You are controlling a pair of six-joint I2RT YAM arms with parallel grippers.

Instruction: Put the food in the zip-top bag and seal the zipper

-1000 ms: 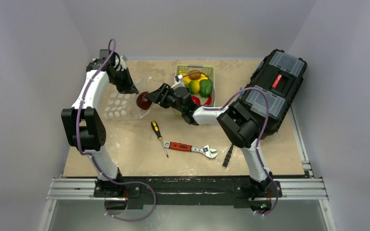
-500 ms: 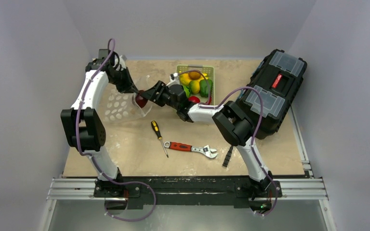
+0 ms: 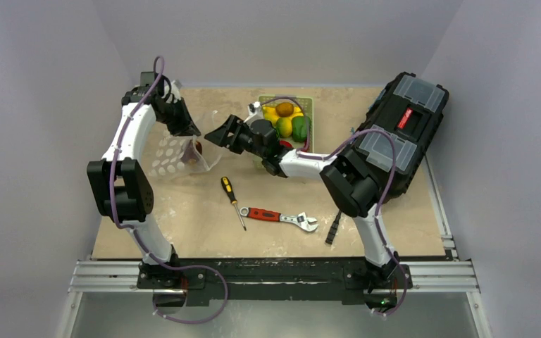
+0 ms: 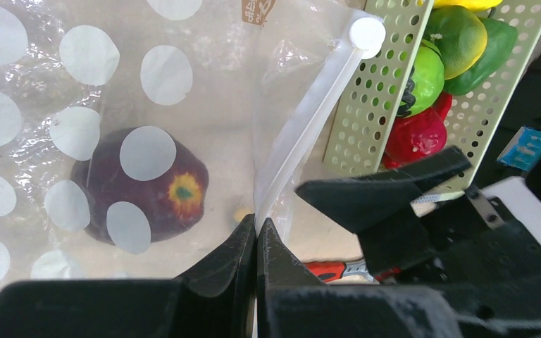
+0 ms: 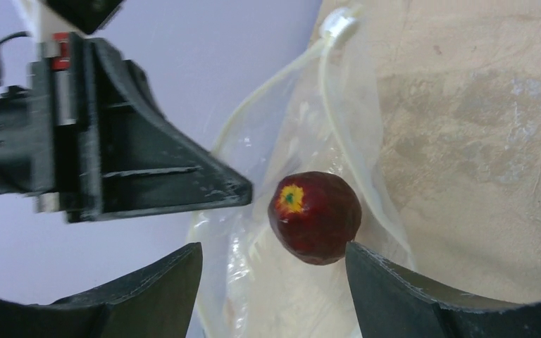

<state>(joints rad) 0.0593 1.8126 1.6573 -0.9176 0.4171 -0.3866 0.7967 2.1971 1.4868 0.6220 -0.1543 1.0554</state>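
Note:
The clear, white-dotted zip-top bag (image 3: 172,156) lies at the table's left, its mouth lifted. My left gripper (image 4: 256,224) is shut on the mouth edge by the pale zipper (image 4: 308,123). A dark red apple (image 5: 315,217) rests inside the bag (image 4: 77,77); in the top view the apple (image 3: 196,150) sits just past the mouth. My right gripper (image 5: 273,246) hangs open at the mouth, its jaws clear of the apple; from above, the right gripper (image 3: 216,134) is beside the left gripper (image 3: 191,131). More food (image 3: 287,123) fills the green basket (image 3: 308,105): yellow, green and red pieces (image 4: 426,74).
A screwdriver (image 3: 232,201) and a red-handled wrench (image 3: 278,217) lie on the table in front of the bag. A black toolbox (image 3: 398,134) takes up the right side. The basket (image 4: 370,105) stands right next to the bag's mouth. Walls close in left, back and right.
My right gripper carried the apple to the bag's mouth, opened and let it go. The apple now lies inside the bag, and the gripper has drawn back slightly. The left grip is unchanged.

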